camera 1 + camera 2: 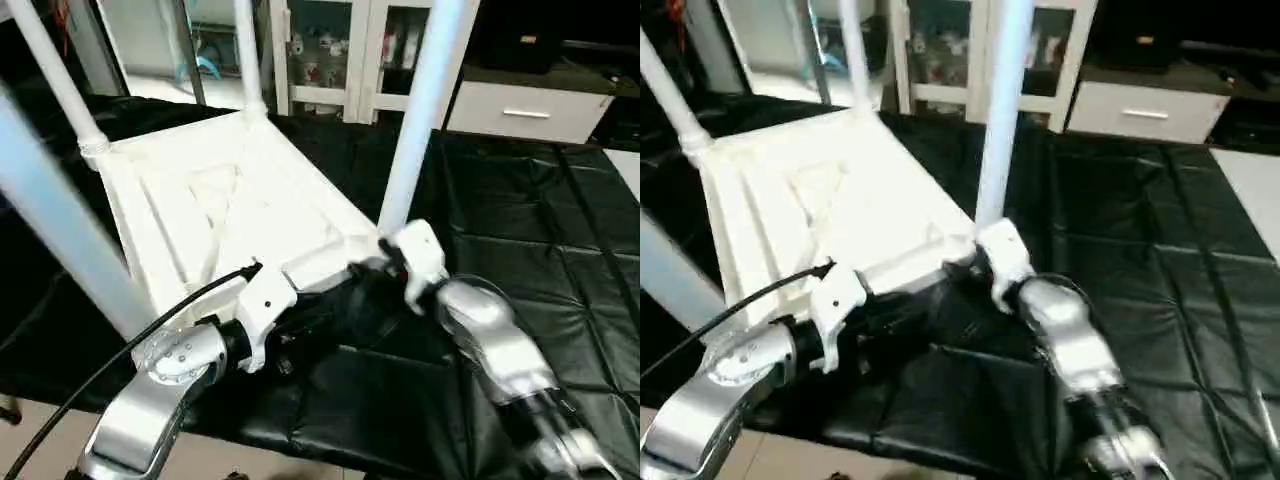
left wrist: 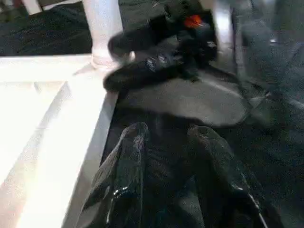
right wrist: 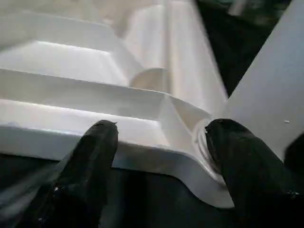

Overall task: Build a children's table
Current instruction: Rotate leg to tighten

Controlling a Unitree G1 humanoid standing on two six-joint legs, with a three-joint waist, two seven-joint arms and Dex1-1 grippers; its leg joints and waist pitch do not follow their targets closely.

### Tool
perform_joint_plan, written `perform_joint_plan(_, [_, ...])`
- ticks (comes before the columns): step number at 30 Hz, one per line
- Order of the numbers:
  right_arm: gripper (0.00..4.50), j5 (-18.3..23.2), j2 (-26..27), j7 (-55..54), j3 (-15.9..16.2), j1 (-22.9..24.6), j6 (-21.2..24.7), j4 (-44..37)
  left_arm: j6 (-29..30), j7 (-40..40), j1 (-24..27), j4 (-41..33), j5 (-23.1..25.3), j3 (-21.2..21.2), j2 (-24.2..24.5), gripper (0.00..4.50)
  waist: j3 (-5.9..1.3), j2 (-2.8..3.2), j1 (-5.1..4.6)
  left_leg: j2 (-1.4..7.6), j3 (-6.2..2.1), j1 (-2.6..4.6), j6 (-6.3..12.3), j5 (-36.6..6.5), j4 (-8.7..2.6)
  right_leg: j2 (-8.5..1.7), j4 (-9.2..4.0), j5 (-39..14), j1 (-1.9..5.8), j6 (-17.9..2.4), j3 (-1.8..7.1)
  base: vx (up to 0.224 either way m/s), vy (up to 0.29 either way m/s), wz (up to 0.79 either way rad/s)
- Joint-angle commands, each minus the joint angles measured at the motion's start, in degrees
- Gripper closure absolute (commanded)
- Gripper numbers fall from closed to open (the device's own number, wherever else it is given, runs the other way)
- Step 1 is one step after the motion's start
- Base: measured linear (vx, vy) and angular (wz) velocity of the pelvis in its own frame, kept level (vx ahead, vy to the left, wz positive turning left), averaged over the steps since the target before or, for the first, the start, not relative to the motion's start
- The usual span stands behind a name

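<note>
Beside the upturned top (image 1: 230,215) — both grippers, right gripper (image 3: 159,142) open-fingered.

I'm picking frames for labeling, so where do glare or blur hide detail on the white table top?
Left wrist view: the table top is blown out to near-plain white, and the right gripper is smeared. Right eye view: the ribs on the top's underside wash out pale. Right wrist view: ribs stay readable; the leg is soft.

surface: black-draped work table (image 1: 520,250) | on it: children's table (image 1: 230,215), upside down, legs up
</note>
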Motion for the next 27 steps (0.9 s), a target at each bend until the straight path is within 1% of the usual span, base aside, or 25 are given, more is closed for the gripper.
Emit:
perform_joint_plan(1, [1.07, -1.92, 0.16, -3.9, -0.83, -1.03, -0.86, 3.51, 1.07, 1.22, 0.87, -1.65, 0.9, 0.5, 0.39, 2.9, -3.23, 0.25, -0.18, 0.32, -0.11, 0.99, -0.21, -22.04, -4.28, -1.88, -5.88, -30.12, 2.12, -4.66, 1.53, 0.0, 0.0, 0.0])
perform_joint_plan(2, [1.07, -1.91, 1.27, -7.21, -2.15, -3.08, -2.25, 7.2, 1.03, 2.32, 1.79, -2.2, 0.93, 0.84, -0.27, 2.9, -3.19, 0.43, -0.25, 0.27, -0.18, 0.98, -0.27, -22.91, -4.32, -1.9, -5.94, -30.06, 2.15, -4.8, 1.41, 0.0, 0.0, 0.0])
perform_joint_plan(3, [1.07, -1.7, 2.74, -12.51, -4.44, -6.56, -4.56, 12.96, 0.81, 4.44, 3.59, -3.27, 0.57, 1.59, -1.7, 2.9, -3.21, 0.2, -0.8, 0.3, -0.51, 0.45, -0.55, -23.34, -4.46, -2.22, -5.54, -30.32, 2.54, -5.36, 1.13, 0.0, 0.0, 0.0])
perform_joint_plan(4, [1.07, -1.6, 3.23, -14.5, -5.31, -7.91, -5.44, 15.12, 0.65, 5.29, 4.33, -3.69, 0.42, 1.9, -2.26, 2.9, -3.35, 0.45, -0.91, 0.33, -0.65, 0.42, -0.7, -23.67, -4.46, -2.09, -5.52, -30.07, 2.77, -4.89, 0.96, 0.0, 0.0, 0.0])
perform_joint_plan(5, [1.07, -1.79, 3.43, -16.11, -5.85, -9.16, -6.63, 17.29, 0.81, 6.23, 5.08, -4.27, 0.26, 2.1, -2.62, 2.9, -3.4, 0.01, -0.82, 0.42, -0.42, 0.76, -0.48, -23.6, -4.42, -1.94, -5.88, -29.54, 2.5, -4.71, 1.04, 0.0, 0.0, 0.0])
perform_joint_plan(6, [1.07, -1.79, 3.43, -16.11, -5.85, -9.16, -6.63, 17.29, 0.81, 6.23, 5.08, -4.27, 0.26, 2.1, -2.62, 2.9, -3.4, 0.01, -0.82, 0.42, -0.42, 0.76, -0.48, -23.6, -4.42, -1.94, -5.88, -29.54, 2.5, -4.71, 1.04, 0.0, 0.0, 0.0])
perform_joint_plan(7, [1.07, -1.81, 3.85, -20.18, -7.3, -12.02, -10.52, 22.41, 0.08, 7.85, 7.02, -5.11, 0.75, 2.93, -2.89, 2.9, -3.35, 0.11, -0.52, 0.37, -0.12, 1.12, -0.36, -23.7, -4.22, -1.79, -5.59, -27.2, 1.93, -5.59, 1.35, 0.0, 0.0, 0.0])
perform_joint_plan(8, [1.07, -1.81, 3.85, -20.18, -7.3, -12.02, -10.52, 22.41, 0.08, 7.85, 7.02, -5.11, 0.75, 2.93, -2.89, 2.9, -3.29, -0.35, -0.72, 0.23, -0.27, 0.51, -0.25, -23.57, -4.4, -1.78, -5.29, -27.51, 2.55, -5.48, 1.12, 0.0, 0.0, 0.0])
perform_joint_plan(9, [1.07, -1.72, 4.14, -22.07, -8.07, -13.49, -12.74, 24.99, -0.63, 8.68, 8.04, -5.44, 1.02, 3.43, -2.92, 2.9, -3.53, -0.22, -0.53, 0.27, -0.16, 0.69, -0.12, -22.95, -4.23, -1.94, -5.21, -27.08, 2.33, -5.3, 1.27, 0.0, 0.0, 0.0])
perform_joint_plan(10, [1.07, -1.62, 4.29, -23.16, -8.55, -14.35, -14.11, 26.51, -1.13, 9.19, 8.64, -5.59, 1.22, 3.7, -2.96, 2.9, -3.42, -1.04, -0.7, 0.19, -0.04, 0.49, 0.19, -22.63, -4.29, -1.77, -5.45, -27.14, 2.44, -5.0, 1.23, 0.0, 0.0, 0.0])
perform_joint_plan(11, [1.07, -1.69, 4.47, -24.11, -8.78, -14.87, -15.3, 27.31, -1.7, 9.15, 9.66, -6.02, 0.88, 4.09, -2.92, 2.9, -3.53, -1.3, -0.56, 0.19, -0.02, 0.3, 0.42, -21.85, -4.28, -1.85, -5.26, -26.91, 2.6, -4.79, 1.27, 0.0, 0.0, 0.0])
perform_joint_plan(12, [1.07, -1.74, 4.6, -24.78, -8.95, -15.25, -16.15, 27.88, -2.1, 9.12, 10.38, -6.33, 0.64, 4.37, -2.9, 2.9, -3.63, -0.95, -0.42, 0.27, -0.06, 0.33, 0.42, -21.32, -4.2, -2.12, -5.01, -26.4, 2.48, -5.02, 1.43, 0.0, 0.0, 0.0])
perform_joint_plan(13, [1.07, 0.19, 5.7, -23.12, -10.39, -16.27, -19.53, 29.09, -3.32, 7.56, 13.84, -8.66, -0.98, 4.98, -2.12, 2.9, -3.74, -1.11, -0.43, 0.42, -0.07, 0.17, 0.5, -20.88, -4.27, -2.23, -4.81, -25.1, 2.58, -5.47, 1.55, 0.0, 0.0, 0.0])
perform_joint_plan(14, [1.07, 0.19, 5.7, -23.12, -10.39, -16.27, -19.53, 29.09, -3.32, 7.56, 13.84, -8.66, -0.98, 4.98, -2.12, 2.9, -3.77, -1.09, -0.64, 0.57, -0.2, -0.35, 0.57, -19.87, -4.52, -2.1, -4.37, -22.9, 2.94, -5.85, 1.56, 0.0, 0.0, 0.0])
perform_joint_plan(15, [1.07, 1.44, 6.26, -21.58, -11.3, -16.76, -20.88, 29.86, -3.56, 7.12, 15.08, -9.76, -1.66, 5.13, -1.97, 2.9, -3.8, -1.9, -0.66, 0.56, 0.0, -0.37, 0.97, -19.72, -4.46, -1.97, -4.45, -22.35, 2.89, -5.9, 1.56, 0.0, 0.0, 0.0])
perform_joint_plan(16, [1.07, 3.65, 6.89, -16.84, -11.98, -16.44, -21.05, 28.92, -3.63, 6.09, 16.79, -11.47, -3.24, 5.34, -1.78, 2.9, -3.87, -1.59, -0.36, 0.61, 0.06, -0.02, 1.08, -19.6, -4.33, -2.0, -4.19, -21.49, 2.67, -6.24, 1.68, 0.0, 0.0, 0.0])
perform_joint_plan(17, [1.07, 5.27, 7.34, -12.97, -12.41, -16.37, -21.47, 28.71, -3.6, 5.54, 18.04, -12.78, -4.53, 5.48, -1.59, 2.9, -3.83, -1.64, -0.33, 0.83, 0.34, 0.26, 2.01, -19.62, -4.3, -1.77, -3.93, -18.42, 2.44, -7.91, 1.97, 0.0, 0.0, 0.0])
perform_joint_plan(18, [1.07, 5.8, 7.44, -11.22, -12.32, -16.13, -21.58, 28.25, -3.64, 5.27, 18.67, -13.3, -5.12, 5.65, -1.49, 2.9, -3.75, -1.59, -0.26, 0.9, 0.28, 0.02, 2.07, -19.2, -4.41, -1.8, -3.78, -17.64, 2.6, -8.26, 2.0, 0.0, 0.0, 0.0])
perform_joint_plan(19, [1.07, 7.04, 7.36, -5.77, -11.39, -14.78, -21.77, 26.1, -5.11, 4.2, 20.91, -14.44, -6.53, 6.37, -0.8, 2.9, -3.84, -1.69, -0.22, 0.86, 0.38, 0.12, 2.42, -18.54, -4.36, -1.63, -3.63, -15.34, 2.71, -9.08, 2.02, 0.0, 0.0, 0.0])
perform_joint_plan(20, [1.07, 7.17, 7.26, -5.06, -11.18, -14.49, -21.76, 25.71, -5.61, 4.03, 21.25, -14.51, -6.49, 6.52, -0.58, 2.9, -3.84, -1.69, -0.22, 0.86, 0.38, 0.12, 2.42, -18.54, -4.36, -1.63, -3.63, -15.34, 2.71, -9.08, 2.02, 0.0, 0.0, 0.0])
perform_joint_plan(21, [1.07, 7.72, 6.43, -1.41, -9.9, -12.56, -21.46, 22.86, -8.4, 2.87, 23.21, -14.96, -6.57, 7.56, 0.66, 2.9, -3.84, -1.91, -0.22, 0.79, 0.25, -0.46, 3.04, -16.93, -4.51, -1.7, -3.58, -14.42, 3.34, -8.82, 2.0, 0.0, 0.0, 0.0])
perform_joint_plan(22, [1.07, 8.15, 5.35, 1.64, -8.6, -10.48, -20.45, 19.67, -10.04, 1.76, 24.91, -15.52, -7.16, 8.87, 1.51, 2.9, -3.85, -1.99, -0.36, 0.95, 0.27, -0.48, 3.16, -16.68, -4.49, -1.74, -3.49, -14.4, 3.29, -8.69, 2.05, 0.0, 0.0, 0.0])
perform_joint_plan(24, [1.07, 8.51, 4.81, 3.19, -8.22, -9.33, -20.27, 18.11, -10.64, 1.34, 25.79, -15.71, -7.61, 9.66, 1.88, 2.9, -3.79, -2.07, -0.37, 1.0, 0.42, -0.21, 3.21, -16.58, -4.47, -1.72, -3.74, -15.71, 3.05, -8.65, 2.16, 0.0, 0.0, 0.0])
perform_joint_plan(25, [1.07, 9.21, 4.12, 4.74, -7.84, -7.72, -19.75, 15.66, -11.28, 0.94, 26.64, -15.73, -7.94, 10.58, 2.28, 2.9, -3.76, -2.39, -0.26, 0.94, 0.46, -0.17, 3.23, -16.55, -4.43, -1.72, -3.81, -16.82, 3.1, -8.51, 2.18, 0.0, 0.0, 0.0])
perform_joint_plan(27, [1.07, 10.44, 3.25, 7.07, -7.94, -5.66, -18.35, 12.41, -12.12, 1.03, 27.28, -15.72, -8.12, 11.84, 2.41, 2.9, -3.44, -2.3, -0.08, 1.1, 0.41, -0.03, 2.71, -18.03, -4.68, -1.66, -4.07, -19.47, 2.85, -7.81, 2.27, 0.0, 0.0, 0.0])
